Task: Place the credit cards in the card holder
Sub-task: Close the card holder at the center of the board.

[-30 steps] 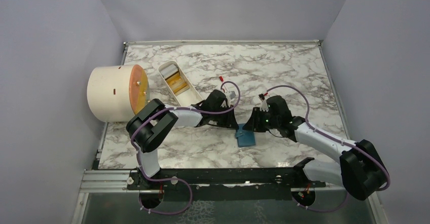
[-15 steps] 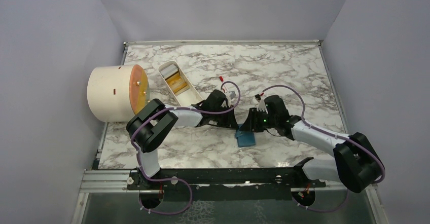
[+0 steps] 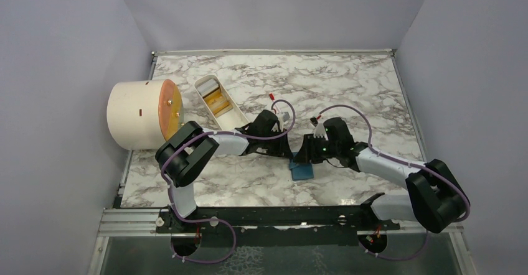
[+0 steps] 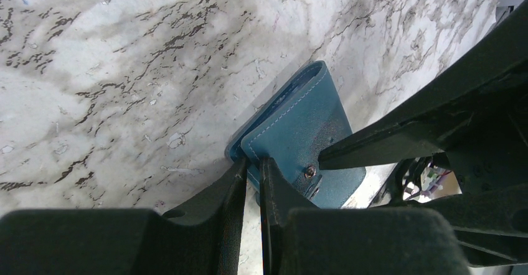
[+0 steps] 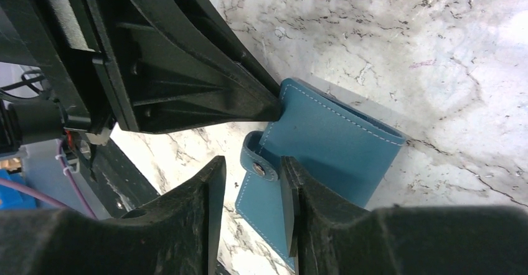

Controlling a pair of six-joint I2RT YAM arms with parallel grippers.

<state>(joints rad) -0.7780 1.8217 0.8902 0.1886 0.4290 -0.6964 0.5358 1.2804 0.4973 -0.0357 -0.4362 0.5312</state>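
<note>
The teal-blue card holder (image 3: 304,172) lies shut on the marble between both arms. My left gripper (image 4: 252,163) (image 3: 291,156) is shut on the edge of the card holder (image 4: 305,125) at one corner. From the opposite side my right gripper (image 5: 251,163) (image 3: 301,158) stands open. The snap tab (image 5: 256,168) of the card holder (image 5: 336,141) sits between its fingers, apart from the left one. A yellow-orange credit card (image 3: 218,104) and a greyish one (image 3: 208,89) lie in the white tray.
The long white tray (image 3: 234,120) sits behind the left arm, with a cream cylinder (image 3: 138,114) with an orange face lying to its left. A black rail (image 3: 261,215) runs along the near table edge. Grey walls close in three sides.
My right gripper has opened wider around the snap tab, and its arm has edged slightly left. The left gripper and the card holder have stayed put.
</note>
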